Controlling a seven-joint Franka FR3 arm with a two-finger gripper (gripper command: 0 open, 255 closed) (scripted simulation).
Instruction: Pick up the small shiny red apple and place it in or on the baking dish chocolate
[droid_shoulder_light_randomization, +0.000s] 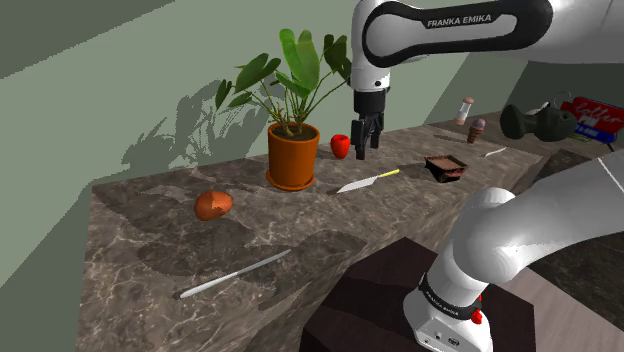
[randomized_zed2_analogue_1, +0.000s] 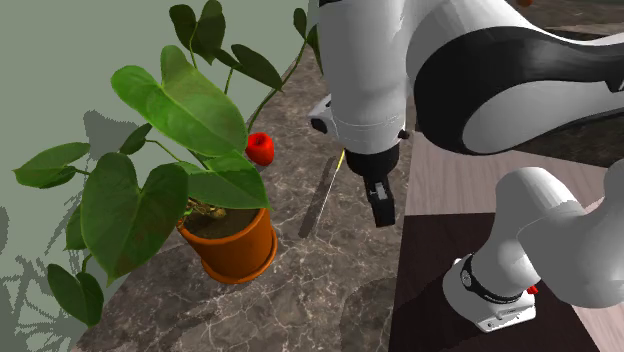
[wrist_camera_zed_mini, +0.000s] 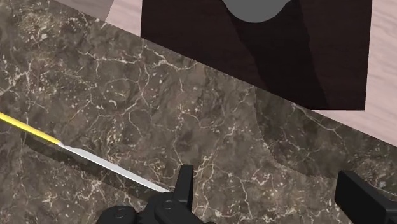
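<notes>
The small red apple (droid_shoulder_light_randomization: 340, 146) (randomized_zed2_analogue_1: 261, 149) rests on the dark marble counter (droid_shoulder_light_randomization: 150, 230), behind the potted plant's orange pot (droid_shoulder_light_randomization: 292, 156). My black gripper (droid_shoulder_light_randomization: 366, 148) (randomized_zed2_analogue_1: 383, 215) hangs above the counter, just to the shoulder view's right of the apple and apart from it. Its fingers stand apart in the wrist view, gripper (wrist_camera_zed_mini: 273, 200) open with nothing between them. The dark brown baking dish (droid_shoulder_light_randomization: 445, 167) sits farther along the counter to the shoulder view's right. Under the hand lies a knife with a yellow handle (wrist_camera_zed_mini: 95, 156) (droid_shoulder_light_randomization: 366, 181).
The leafy plant (randomized_zed2_analogue_1: 190, 130) rises tall beside the apple. A brown rounded item (droid_shoulder_light_randomization: 213, 205) and a second knife (droid_shoulder_light_randomization: 235, 273) lie toward the shoulder view's left. A small bottle (droid_shoulder_light_randomization: 465, 109), an ice-cream cone (droid_shoulder_light_randomization: 478, 129) and another utensil (droid_shoulder_light_randomization: 495, 152) stand beyond the dish. The dark stand (wrist_camera_zed_mini: 254, 51) borders the counter.
</notes>
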